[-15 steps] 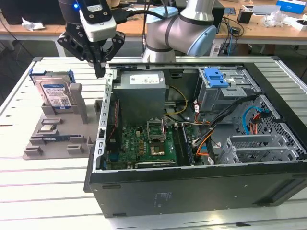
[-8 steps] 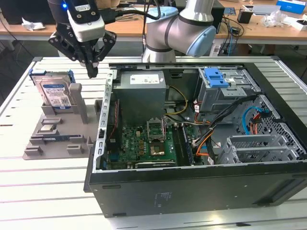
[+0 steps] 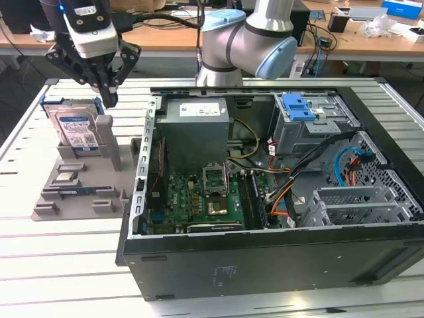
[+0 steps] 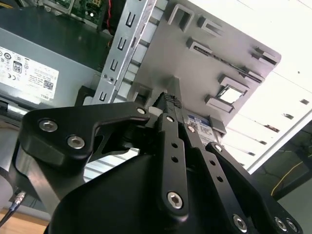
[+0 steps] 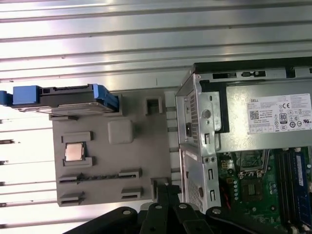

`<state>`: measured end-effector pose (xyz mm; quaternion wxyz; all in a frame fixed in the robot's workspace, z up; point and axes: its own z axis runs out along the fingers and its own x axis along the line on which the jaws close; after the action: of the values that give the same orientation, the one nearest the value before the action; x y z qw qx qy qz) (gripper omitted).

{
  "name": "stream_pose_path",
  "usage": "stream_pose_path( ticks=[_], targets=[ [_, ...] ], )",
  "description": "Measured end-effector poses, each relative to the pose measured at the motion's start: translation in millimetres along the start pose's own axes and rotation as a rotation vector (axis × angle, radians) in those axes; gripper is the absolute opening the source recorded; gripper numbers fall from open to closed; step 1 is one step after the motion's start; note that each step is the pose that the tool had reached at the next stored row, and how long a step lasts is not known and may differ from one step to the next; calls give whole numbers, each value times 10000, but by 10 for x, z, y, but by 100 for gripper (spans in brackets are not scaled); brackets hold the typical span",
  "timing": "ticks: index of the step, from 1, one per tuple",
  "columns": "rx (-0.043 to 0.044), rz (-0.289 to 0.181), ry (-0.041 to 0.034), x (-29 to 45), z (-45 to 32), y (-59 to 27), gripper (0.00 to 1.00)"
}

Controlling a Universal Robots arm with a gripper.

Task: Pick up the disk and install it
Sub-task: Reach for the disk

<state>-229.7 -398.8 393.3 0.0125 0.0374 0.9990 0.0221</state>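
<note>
The gripper (image 3: 108, 98) hangs with its fingers (image 4: 170, 102) closed together, holding nothing. It sits off to the side of the disk (image 3: 75, 126), toward the computer case. The disk stands on edge in a grey holder (image 3: 79, 199), beside the open computer case (image 3: 265, 265), on the exterior view's left. In the first wrist view, the disk (image 5: 63, 97) stands at the holder's far edge from the fingertips.

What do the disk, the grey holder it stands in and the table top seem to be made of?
The disk: silver metal body with a paper-like label and glossy blue plastic rails. The grey holder: matte plastic, probably; uniform colour, moulded-looking slots. The table top: bare metal slats, likely aluminium, with bright streaky reflections.
</note>
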Motion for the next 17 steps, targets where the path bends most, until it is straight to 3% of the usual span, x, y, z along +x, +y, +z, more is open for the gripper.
stream_pose_path(
  ticks=[2,12,15,17],
  targets=[
    [-1,0,0,71,-2,-5,11],
    [0,1,0,289,-8,-21,11],
    [-1,0,0,376,-10,-28,11],
    [0,1,0,484,-12,-34,11]
  ],
)
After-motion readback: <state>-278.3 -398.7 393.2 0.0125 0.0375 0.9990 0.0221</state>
